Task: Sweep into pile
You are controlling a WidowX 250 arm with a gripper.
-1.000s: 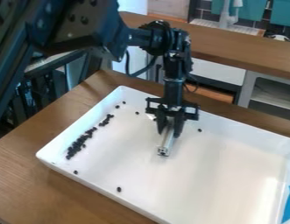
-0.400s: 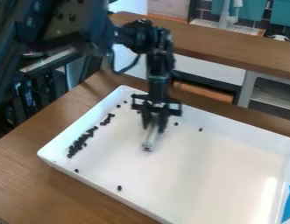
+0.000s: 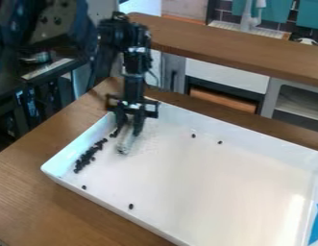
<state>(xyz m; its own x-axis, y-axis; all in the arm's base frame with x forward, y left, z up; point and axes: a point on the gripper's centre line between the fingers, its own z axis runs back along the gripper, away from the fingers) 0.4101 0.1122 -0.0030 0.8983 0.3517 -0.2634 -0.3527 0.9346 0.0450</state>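
Observation:
The black gripper (image 3: 128,130) hangs over the back left part of the white tray (image 3: 180,228), shut on a light rod-shaped tool (image 3: 126,140) whose lower end points down toward the tray floor. Along the tray's left side lies a band of small black pieces (image 3: 91,153), close to the tool's left. Two stray pieces (image 3: 193,136) lie near the back wall, right of the gripper. Another piece (image 3: 131,206) and one more (image 3: 84,187) lie by the front left wall. The gripper and tool cover part of the floor at the back left corner.
The tray stands on a brown wooden table (image 3: 32,192). Its raised walls surround the work area. A blue patch (image 3: 317,226) is at the tray's right edge. Behind the table runs a wooden counter (image 3: 238,48) with shelves below.
The gripper has moved left with the tool, from the tray's back middle to its back left corner. A piece near the back wall is now uncovered. The left band looks much the same.

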